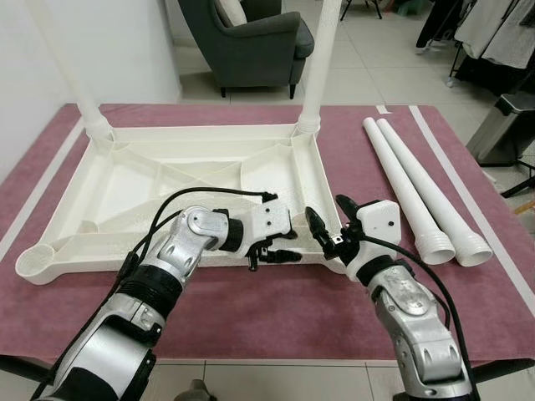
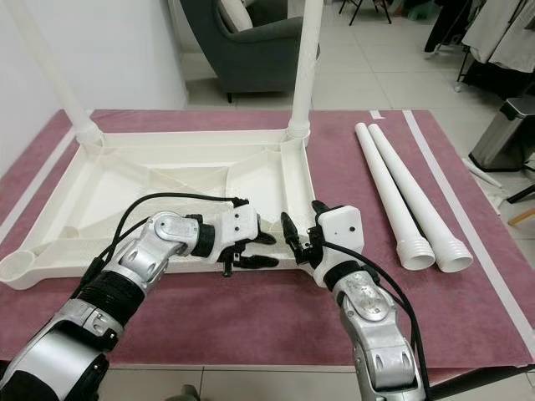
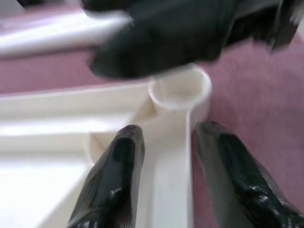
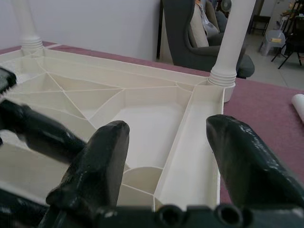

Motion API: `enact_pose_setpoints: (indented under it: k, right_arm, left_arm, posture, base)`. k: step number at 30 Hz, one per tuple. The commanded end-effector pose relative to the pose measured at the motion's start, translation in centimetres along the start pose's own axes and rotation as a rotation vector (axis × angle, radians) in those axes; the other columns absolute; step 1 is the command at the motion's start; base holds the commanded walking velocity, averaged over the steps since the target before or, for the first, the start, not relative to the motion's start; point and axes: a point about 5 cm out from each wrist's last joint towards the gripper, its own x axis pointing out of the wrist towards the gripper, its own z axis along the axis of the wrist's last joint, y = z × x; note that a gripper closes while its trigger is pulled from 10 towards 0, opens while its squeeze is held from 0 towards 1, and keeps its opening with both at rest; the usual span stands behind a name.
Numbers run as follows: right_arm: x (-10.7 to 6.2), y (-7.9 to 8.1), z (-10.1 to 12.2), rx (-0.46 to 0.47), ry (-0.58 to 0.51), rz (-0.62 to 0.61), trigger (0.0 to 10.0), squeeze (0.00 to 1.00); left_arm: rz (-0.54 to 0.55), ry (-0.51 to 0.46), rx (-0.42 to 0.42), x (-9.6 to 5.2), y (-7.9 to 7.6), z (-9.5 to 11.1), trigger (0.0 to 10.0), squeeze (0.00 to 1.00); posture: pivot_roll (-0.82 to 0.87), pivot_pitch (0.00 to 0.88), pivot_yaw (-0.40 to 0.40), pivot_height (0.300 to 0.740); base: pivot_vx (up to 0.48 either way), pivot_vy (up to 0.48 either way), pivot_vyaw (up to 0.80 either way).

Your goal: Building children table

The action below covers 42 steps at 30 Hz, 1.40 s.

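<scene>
Both sets of jaws are spread apart and holding nothing, with our left gripper (image 1: 276, 246) and right gripper (image 1: 328, 224) facing each other at the near right corner of the tabletop (image 1: 167, 184). Biggest thing first: that white plastic tabletop is lying upside down on the reddish-purple mat (image 1: 276, 309), ribbed underside facing up, taking up most of the left and middle of what we see. Two white legs are already standing in the far corners, one far left leg (image 1: 71, 67) and one far right leg (image 1: 322, 63), both upright in their sockets. The near left socket (image 1: 38, 263) is an open cup with no leg in it. From our left wrist view the fingers (image 3: 114, 185) straddle the raised rim of the tabletop, and the round corner socket (image 3: 183, 90) sits just past them, with the other gripper a dark blur above it. From the right wrist view our fingers (image 4: 95, 171) sit on either side of the tabletop's right edge. Off to the right, two loose legs (image 1: 422, 196) lie side by side on the mat, touching, threaded ends toward us. Behind the mat there's a dark grey armchair (image 1: 251, 38).
</scene>
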Motion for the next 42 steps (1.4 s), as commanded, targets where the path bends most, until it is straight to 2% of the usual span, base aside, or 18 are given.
enact_pose_setpoints:
  k: [1,4,5,6,9,11,12,16,19,21,23,28,32,36,42]
  right_arm:
    - [0.0,-0.1,-0.1,0.015,0.005,0.007,10.0,0.0]
    - [0.3,-0.4,-0.3,0.025,0.003,-0.024,10.0,0.0]
    - [0.5,-0.5,-0.4,0.028,0.002,-0.035,10.0,0.0]
    - [0.5,-0.5,-0.4,0.028,0.002,-0.035,10.0,0.0]
    - [1.0,-1.0,-0.8,0.015,0.008,-0.053,10.0,0.0]
    - [1.3,-1.6,-0.8,0.008,0.008,-0.06,10.0,0.0]
    - [1.8,-2.4,-0.7,0.0,0.005,-0.069,10.0,0.0]
    - [2.0,-2.7,-0.6,-0.002,0.002,-0.07,10.0,0.0]
    - [2.8,-2.8,-0.3,0.01,-0.011,-0.06,10.0,0.0]
    - [3.2,-1.8,-0.2,0.039,-0.025,-0.044,10.0,0.0]
    - [3.2,-0.8,-0.3,0.062,-0.03,-0.043,10.0,0.0]
    - [3.3,-0.5,-0.4,0.071,-0.033,-0.048,10.0,0.0]
    - [3.0,-0.8,-0.2,0.081,-0.06,-0.049,10.0,0.0]
    - [3.1,-1.6,-0.2,0.069,-0.066,-0.067,10.0,0.0]
    - [3.1,-1.6,-0.2,0.069,-0.068,-0.076,10.0,0.0]
  left_arm:
    - [0.265,-0.032,-0.01,-1.1,1.4,0.3,10.0,0.0]
    - [0.455,-0.079,-0.075,-3.3,1.8,0.3,10.0,0.0]
    - [0.554,-0.084,-0.132,-4.1,1.9,-0.1,10.0,0.0]
    - [0.554,-0.084,-0.132,-4.1,1.9,-0.1,10.0,0.0]
    - [0.791,-0.048,-0.285,-6.0,1.4,-1.3,10.0,0.0]
    - [0.83,-0.043,-0.263,-6.2,1.1,-1.3,10.0,0.0]
    - [0.876,-0.047,-0.229,-6.4,0.9,-1.2,10.0,0.0]
    - [0.896,-0.055,-0.23,-6.4,0.8,-1.1,10.0,0.0]
    - [0.954,-0.084,-0.261,-5.9,1.3,-0.7,10.0,0.0]
    - [1.029,-0.091,-0.283,-5.6,2.1,-0.6,10.0,0.0]
    - [1.061,-0.065,-0.247,-5.6,2.4,-0.8,10.0,0.0]
    - [1.065,-0.044,-0.235,-5.7,2.4,-0.8,10.0,0.0]
    - [1.145,0.012,-0.184,-6.1,2.6,-1.1,10.0,0.0]
    - [1.147,0.022,-0.168,-6.0,2.7,-1.2,10.0,0.0]
    - [1.145,0.023,-0.165,-6.0,2.9,-1.2,10.0,0.0]
  posture:
    - [0.03,0.0,0.023,0.74]
    - [0.03,0.0,0.008,0.74]
    - [0.04,0.0,0.002,0.74]
    - [0.04,0.0,0.002,0.74]
    - [0.04,0.0,-0.006,0.74]
    - [0.05,0.0,-0.016,0.74]
    - [0.05,0.0,-0.022,0.74]
    - [0.05,0.0,-0.022,0.74]
    - [0.07,0.0,-0.04,0.74]
    - [0.07,0.0,-0.048,0.74]
    - [0.07,0.0,-0.051,0.74]
    - [0.07,0.0,-0.051,0.74]
    - [0.07,0.0,-0.039,0.74]
    - [0.07,0.0,-0.029,0.74]
    - [0.07,0.0,-0.024,0.74]
  base:
    - [0.0,0.0,0.0]
    - [0.0,0.0,0.0]
    - [0.0,0.0,0.0]
    - [0.0,0.0,0.0]
    - [0.0,0.0,0.0]
    - [0.0,0.0,0.0]
    - [0.0,0.0,0.0]
    - [0.0,0.0,0.0]
    - [0.0,0.0,0.0]
    - [0.0,0.0,0.0]
    - [0.0,0.0,0.0]
    - [0.0,0.0,0.0]
    - [0.0,-0.48,0.0]
    - [0.0,-0.48,0.0]
    - [0.0,-0.48,0.0]
